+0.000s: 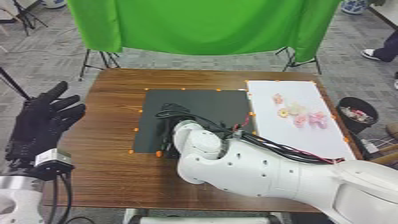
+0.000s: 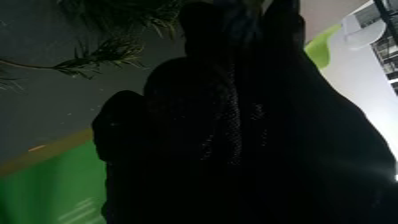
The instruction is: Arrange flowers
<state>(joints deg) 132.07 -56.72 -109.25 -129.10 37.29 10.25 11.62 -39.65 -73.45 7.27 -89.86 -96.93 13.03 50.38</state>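
My right hand [image 1: 169, 131] is over the dark mat [image 1: 226, 100], partly hidden by its arm and cables. In the right wrist view, the back of the right hand [image 2: 222, 115] is dark against needle-like green foliage [image 2: 105, 56] lying beside it on a dark grey surface. Whether this hand holds anything is hard to tell. My left hand [image 1: 40, 120] is raised at the table's left edge, its fingers spread and relaxed, holding nothing. Pink, white and yellow flowers [image 1: 318, 119] lie loosely on the white sheet [image 1: 306, 137], to the right of the mat.
The brown table [image 1: 107, 145] carries small orange markers around mat and sheet. Beside its right edge stands a black bin [image 1: 358, 114] with pinkish contents. A green cloth [image 1: 204, 25] hangs behind the table. Loose black cables [image 1: 275, 148] run along my right arm.
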